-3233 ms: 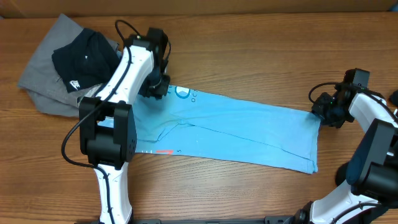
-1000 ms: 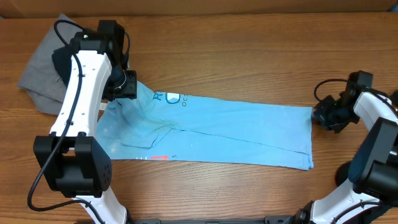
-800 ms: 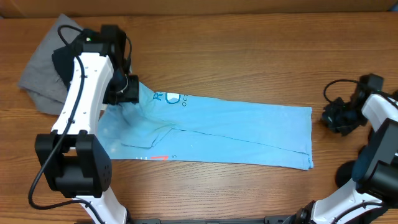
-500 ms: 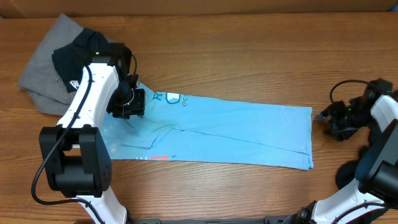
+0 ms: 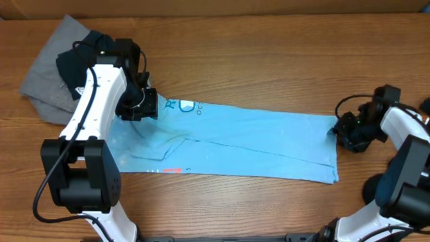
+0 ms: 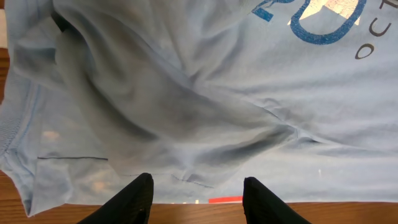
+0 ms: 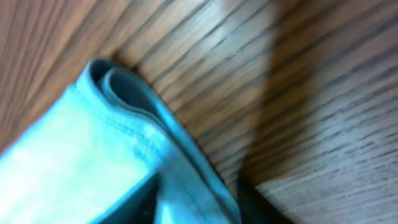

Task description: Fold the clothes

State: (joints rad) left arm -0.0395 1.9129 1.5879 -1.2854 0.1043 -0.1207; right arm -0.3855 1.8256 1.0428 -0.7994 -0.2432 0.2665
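The light blue T-shirt (image 5: pixel 255 144) lies folded into a long strip across the table, with teal print (image 5: pixel 188 105) near its left end. My left gripper (image 5: pixel 140 106) hovers over the strip's upper left corner. In the left wrist view its fingers (image 6: pixel 198 193) are open and empty above rumpled blue cloth (image 6: pixel 217 93). My right gripper (image 5: pixel 339 131) is at the strip's upper right corner. In the right wrist view its fingers (image 7: pixel 199 202) are apart, with the shirt's hem (image 7: pixel 143 124) between them. A grey shirt (image 5: pixel 40 84) with a black shirt (image 5: pixel 84 60) on it lies at the back left.
The wooden table (image 5: pixel 269 60) runs behind and in front of the strip. The grey and black pile sits just left of my left arm. A red tag (image 5: pixel 176 169) shows on the strip's near left edge.
The strip's left end was drawn leftward and spread. My left gripper let go and shifted slightly toward me. My right gripper swung out to the right, then came back to the shirt's right corner.
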